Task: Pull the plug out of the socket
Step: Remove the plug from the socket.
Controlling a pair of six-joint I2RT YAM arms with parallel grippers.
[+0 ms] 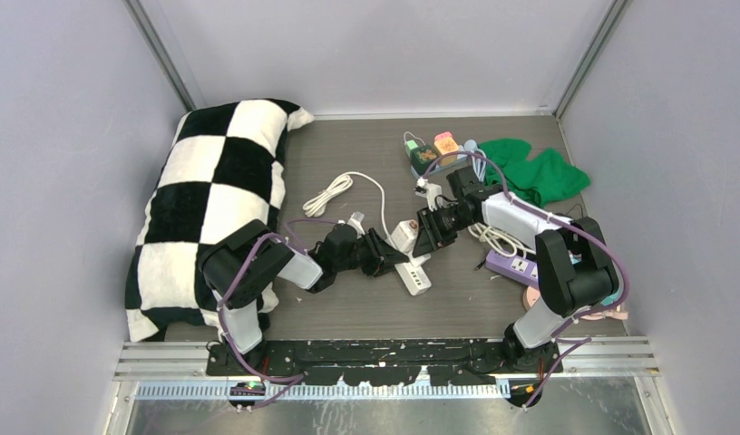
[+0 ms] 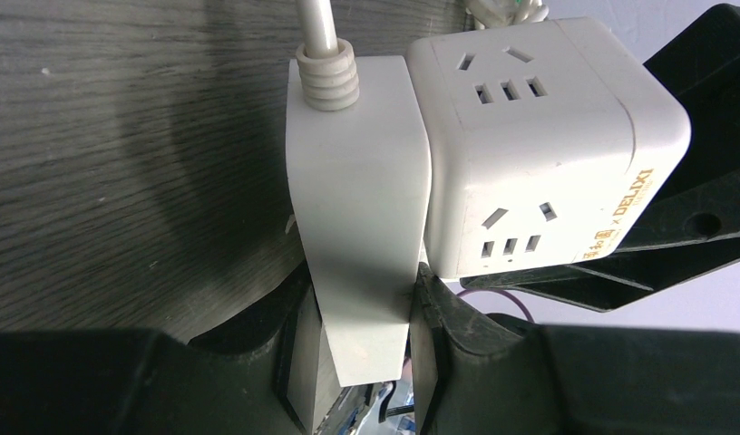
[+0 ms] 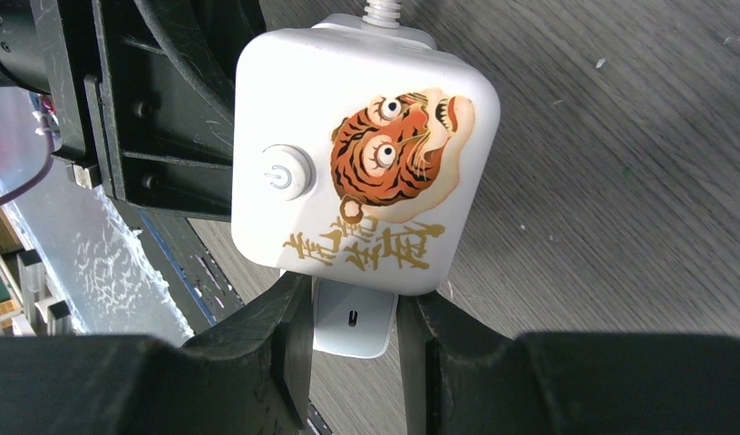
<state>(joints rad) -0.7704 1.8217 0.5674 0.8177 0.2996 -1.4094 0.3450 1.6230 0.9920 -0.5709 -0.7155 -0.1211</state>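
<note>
A white cube socket point(image 1: 404, 235) point(image 2: 530, 136) with a tiger picture and a round button on top point(image 3: 362, 154) sits between my two grippers at mid-table. A white power strip point(image 2: 357, 208) with a ribbed cord collar lies flat against one side of the cube. My left gripper point(image 2: 362, 340) point(image 1: 391, 251) is shut on its narrow end. On the opposite side a small white charger point(image 3: 353, 319) with a slot port sits in the cube. My right gripper point(image 3: 353, 340) point(image 1: 427, 233) is shut on it.
The white power strip point(image 1: 414, 277) lies just in front of the cube. A coiled white cable point(image 1: 328, 194) lies to its left. A purple strip point(image 1: 514, 265), green cloth point(image 1: 535, 173) and small coloured cubes point(image 1: 433, 149) are on the right. A checkered pillow point(image 1: 212, 199) fills the left.
</note>
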